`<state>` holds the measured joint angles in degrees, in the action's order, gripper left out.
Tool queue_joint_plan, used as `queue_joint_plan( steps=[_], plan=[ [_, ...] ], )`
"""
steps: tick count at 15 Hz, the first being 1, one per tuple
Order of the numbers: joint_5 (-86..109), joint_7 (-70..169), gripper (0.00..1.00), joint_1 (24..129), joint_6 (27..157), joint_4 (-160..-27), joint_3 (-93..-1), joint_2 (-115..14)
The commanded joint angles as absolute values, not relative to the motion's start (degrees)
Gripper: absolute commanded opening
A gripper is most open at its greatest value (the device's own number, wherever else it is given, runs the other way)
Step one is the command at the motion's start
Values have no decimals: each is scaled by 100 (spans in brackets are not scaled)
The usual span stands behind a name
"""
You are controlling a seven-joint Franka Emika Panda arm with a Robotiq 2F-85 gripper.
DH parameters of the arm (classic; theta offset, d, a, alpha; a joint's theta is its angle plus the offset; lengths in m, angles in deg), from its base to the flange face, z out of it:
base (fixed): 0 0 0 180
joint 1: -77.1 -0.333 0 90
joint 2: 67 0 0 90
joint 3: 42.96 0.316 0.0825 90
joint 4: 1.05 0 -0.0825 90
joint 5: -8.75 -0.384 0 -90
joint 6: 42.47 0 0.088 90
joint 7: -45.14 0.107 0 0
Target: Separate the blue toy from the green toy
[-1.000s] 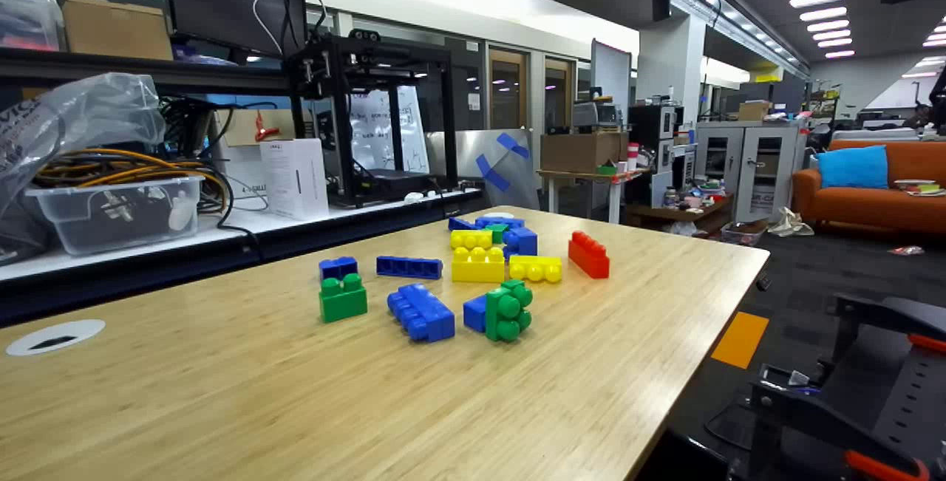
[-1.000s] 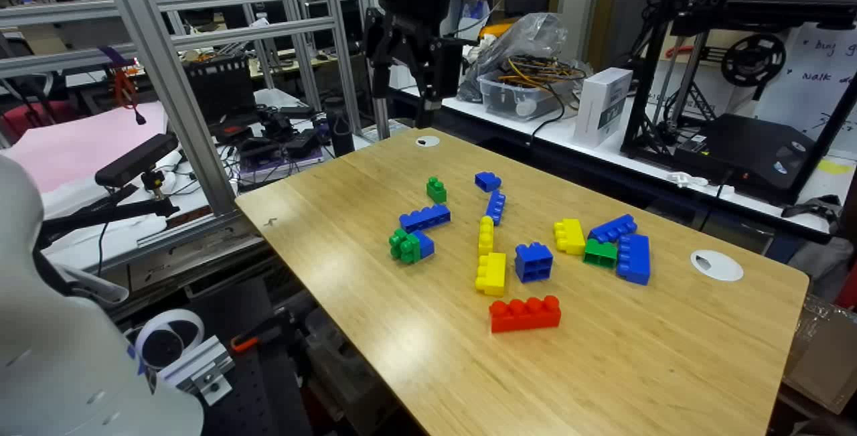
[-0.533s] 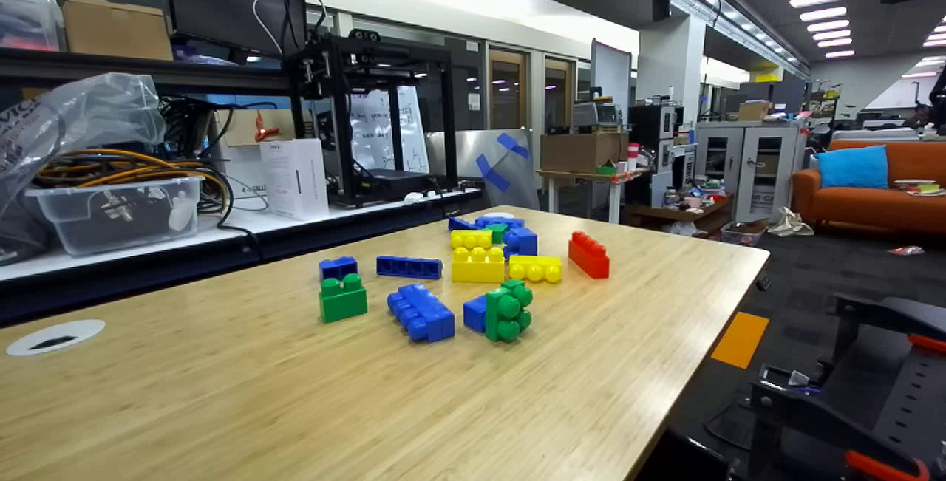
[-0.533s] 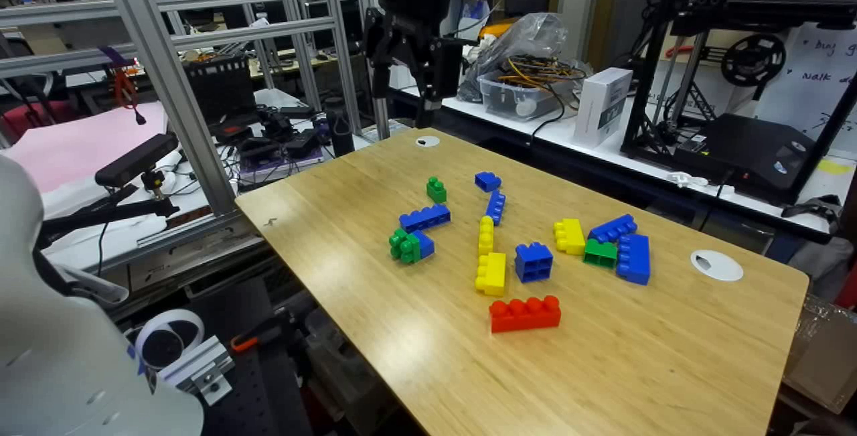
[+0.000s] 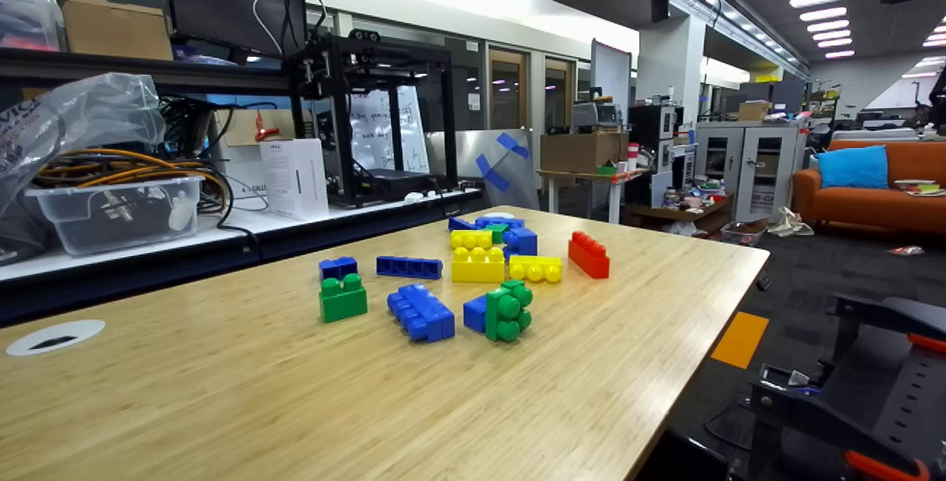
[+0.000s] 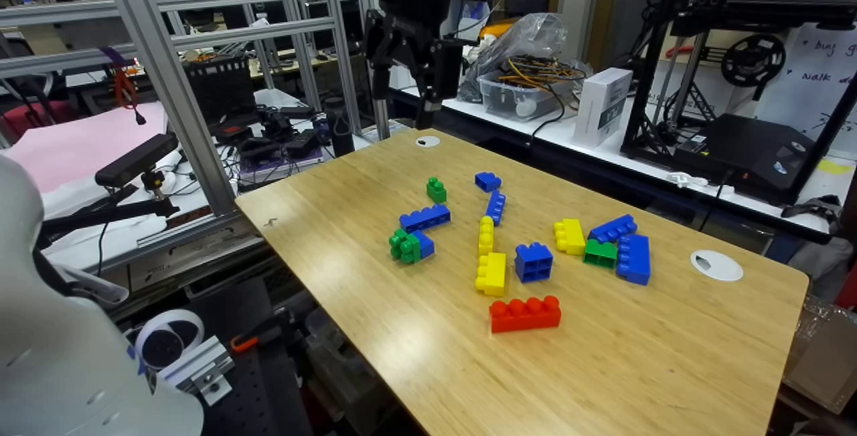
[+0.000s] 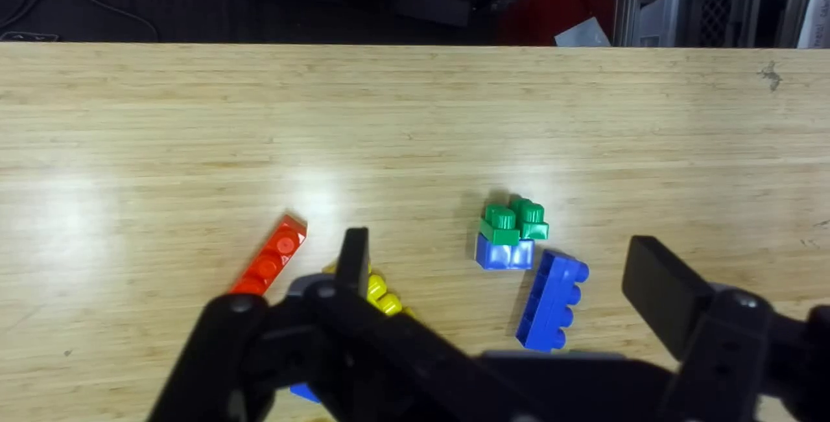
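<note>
4 rnd studs [image 5: 509, 306] on grn plastic brick [image 7: 511, 233], touching glossy blue brick [image 7: 504, 256]; jaws spread wide.

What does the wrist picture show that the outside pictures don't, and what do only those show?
Only the wrist view: a pale scrap by something red, beyond the edge of the table.

Only outside: the 3D printer, in both exterior views, and the orange couch, in an exterior view.

All share: the green toy, blue toy, red brick and open tool.
</note>
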<state>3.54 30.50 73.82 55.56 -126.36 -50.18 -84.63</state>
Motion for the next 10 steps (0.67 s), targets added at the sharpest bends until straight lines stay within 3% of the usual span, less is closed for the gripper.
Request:
queue_joint_plan(
  steps=[1, 10],
  plan=[
    [282, 2727, 100, 7466, 5488, -12427, -4932, -8112],
    [678, 598, 100, 7402, 6555, -12192, -4606, -6685]
  ],
)
